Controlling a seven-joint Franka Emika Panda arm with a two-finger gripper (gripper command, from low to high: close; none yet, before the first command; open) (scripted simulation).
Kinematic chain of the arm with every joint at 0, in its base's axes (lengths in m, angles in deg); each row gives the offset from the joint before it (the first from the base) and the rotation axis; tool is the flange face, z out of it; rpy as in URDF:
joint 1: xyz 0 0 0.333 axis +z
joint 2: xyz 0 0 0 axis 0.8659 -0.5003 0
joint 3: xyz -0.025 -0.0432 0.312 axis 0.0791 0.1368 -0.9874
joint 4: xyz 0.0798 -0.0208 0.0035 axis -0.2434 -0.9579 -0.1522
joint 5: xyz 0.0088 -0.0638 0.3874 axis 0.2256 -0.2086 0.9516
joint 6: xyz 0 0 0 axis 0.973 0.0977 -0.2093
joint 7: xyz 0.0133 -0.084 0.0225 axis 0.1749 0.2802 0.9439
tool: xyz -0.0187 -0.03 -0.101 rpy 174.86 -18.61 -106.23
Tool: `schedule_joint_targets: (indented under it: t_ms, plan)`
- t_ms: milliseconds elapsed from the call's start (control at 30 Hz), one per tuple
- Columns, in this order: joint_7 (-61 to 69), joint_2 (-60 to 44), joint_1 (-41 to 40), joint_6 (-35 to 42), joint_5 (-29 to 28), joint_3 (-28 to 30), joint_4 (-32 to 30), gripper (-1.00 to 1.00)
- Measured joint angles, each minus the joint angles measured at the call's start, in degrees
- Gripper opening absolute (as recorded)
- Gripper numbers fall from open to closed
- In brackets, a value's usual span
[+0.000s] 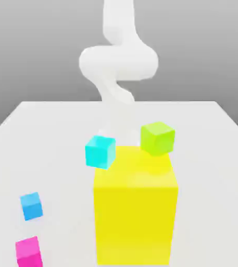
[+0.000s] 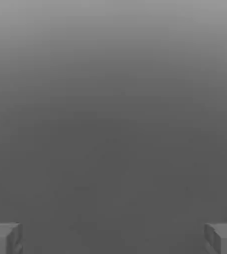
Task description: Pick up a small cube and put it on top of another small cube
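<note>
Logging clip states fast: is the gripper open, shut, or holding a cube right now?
Gripper: open, fingers spread wide apart in the hand view, nothing between them.

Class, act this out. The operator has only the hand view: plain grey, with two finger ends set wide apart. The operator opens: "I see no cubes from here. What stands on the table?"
Observer: A big yellow block stands on the white table, nearest the exterior camera.
Operator: Any small cubes?
Observer: Four: a cyan cube, a green cube, a blue cube and a pink cube.
Operator: Is one stacked on another?
Observer: No, all four sit apart. The green cube overlaps the yellow block's far top edge, and I cannot tell whether it rests on it.
</note>
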Motion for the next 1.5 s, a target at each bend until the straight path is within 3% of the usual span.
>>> schedule_joint_targets:
  t_ms: [533, 733, 933, 967, 1200, 1400, 1500]
  plan:
    - [-18.97, -33.57, -16.25, -19.25, -2.08, 7.72, -15.29, 0.00]
    - [-20.88, -46.19, -21.90, -26.56, 3.78, 9.74, -20.51, 0.00]
    - [-17.01, -58.65, -26.43, -36.16, 9.88, 4.33, -18.90, 0.00]
    - [-16.74, -59.80, -26.88, -37.05, 10.25, 3.80, -18.67, -1.00]
    - [-16.96, -59.63, -26.97, -36.99, 9.98, 3.74, -18.72, -1.00]
    - [-21.12, -48.51, -24.67, -28.16, 4.47, 7.29, -20.85, -1.00]
    - [-19.91, -43.19, -21.68, -22.75, 4.67, 5.13, -18.43, -1.00]
